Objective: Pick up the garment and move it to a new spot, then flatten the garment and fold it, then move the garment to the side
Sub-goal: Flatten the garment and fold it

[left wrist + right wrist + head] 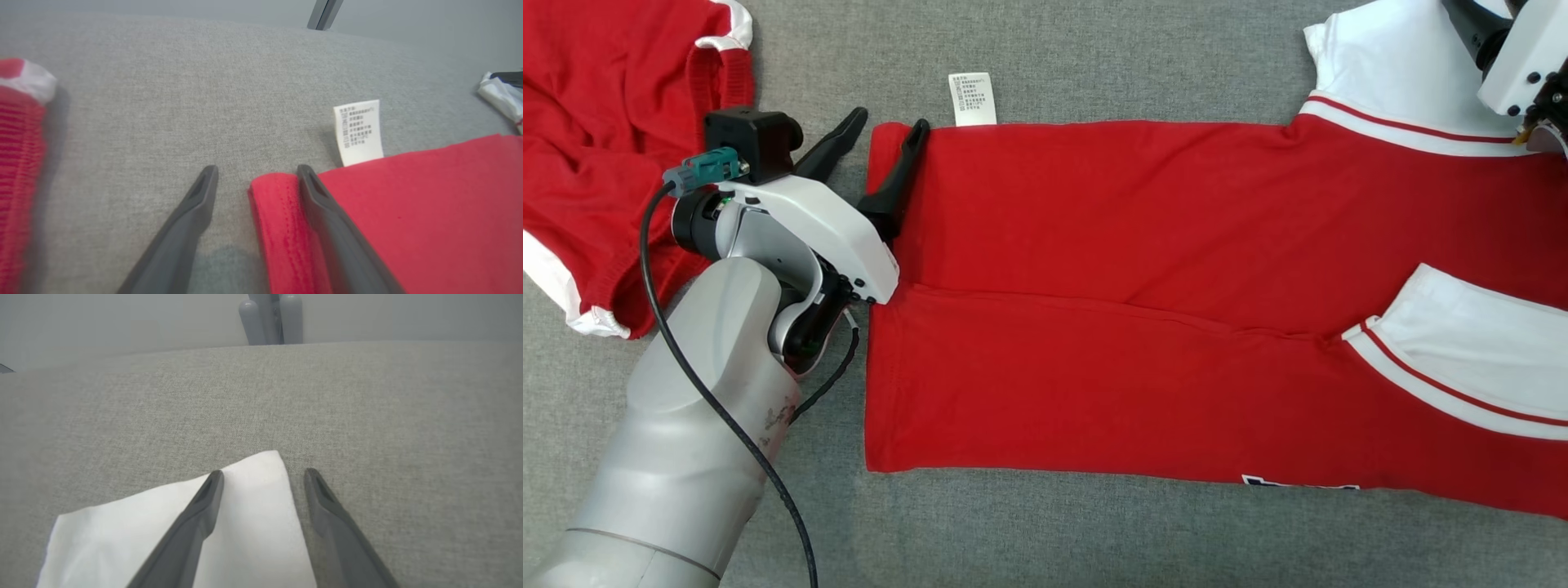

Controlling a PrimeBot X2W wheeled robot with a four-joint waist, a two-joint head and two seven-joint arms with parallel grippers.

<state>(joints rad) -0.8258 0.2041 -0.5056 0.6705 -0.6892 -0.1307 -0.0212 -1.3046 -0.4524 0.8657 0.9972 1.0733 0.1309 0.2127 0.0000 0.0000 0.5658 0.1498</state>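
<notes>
The garment (1135,310) is a red shirt with white sleeves, lying flat and folded lengthwise on the grey cloth surface, a white care label (972,100) sticking out at its far edge. My left gripper (886,126) stands open over the shirt's left hem corner (273,212); one finger rests on the red cloth, the other is over bare grey. At the top right, my right gripper (264,475) is open astride the corner of a white sleeve (245,514), one finger on the sleeve, the other beside it.
A second red garment with white trim (605,155) lies crumpled at the left, close to my left forearm. Grey cloth (1094,531) runs along the near side of the shirt. Beyond the surface's far edge stands a grey post (271,318).
</notes>
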